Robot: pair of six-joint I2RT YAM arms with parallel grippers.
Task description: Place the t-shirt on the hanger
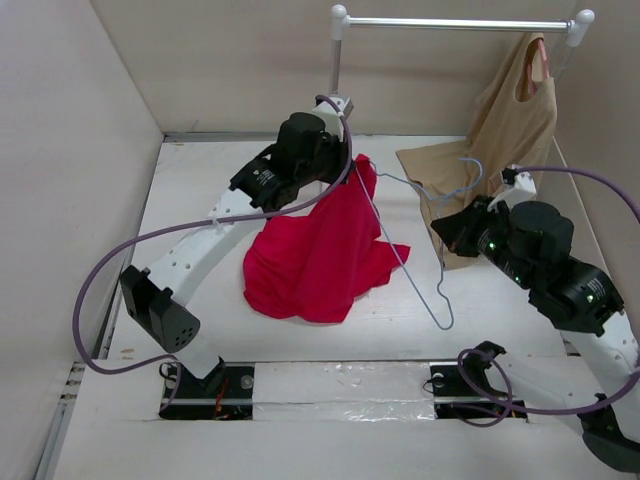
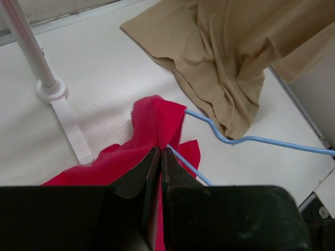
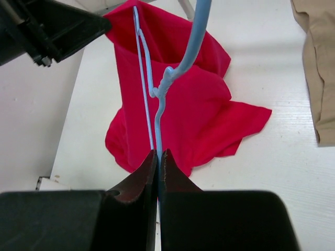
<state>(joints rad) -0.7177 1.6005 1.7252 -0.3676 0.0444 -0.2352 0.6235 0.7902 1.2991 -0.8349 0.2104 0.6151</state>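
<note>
The red t-shirt [image 1: 315,255] hangs from my left gripper [image 1: 347,166], which is shut on a fold of its upper edge [image 2: 157,123]; its lower part lies bunched on the table. The pale blue hanger [image 1: 443,324] slants across the table's middle, with one arm inside the shirt's top. It leaves the red cloth in the left wrist view [image 2: 251,139]. My right gripper [image 1: 447,232] is shut on the hanger's wire below the twisted neck [image 3: 158,117], with the t-shirt [image 3: 193,110] behind it.
A beige sleeveless garment [image 1: 500,120] hangs on a pinkish hanger [image 1: 537,55] from the white rail [image 1: 450,22] at the back right, its hem spread on the table [image 2: 225,57]. The rail's post and foot [image 2: 51,90] stand behind the left gripper. Walls close both sides.
</note>
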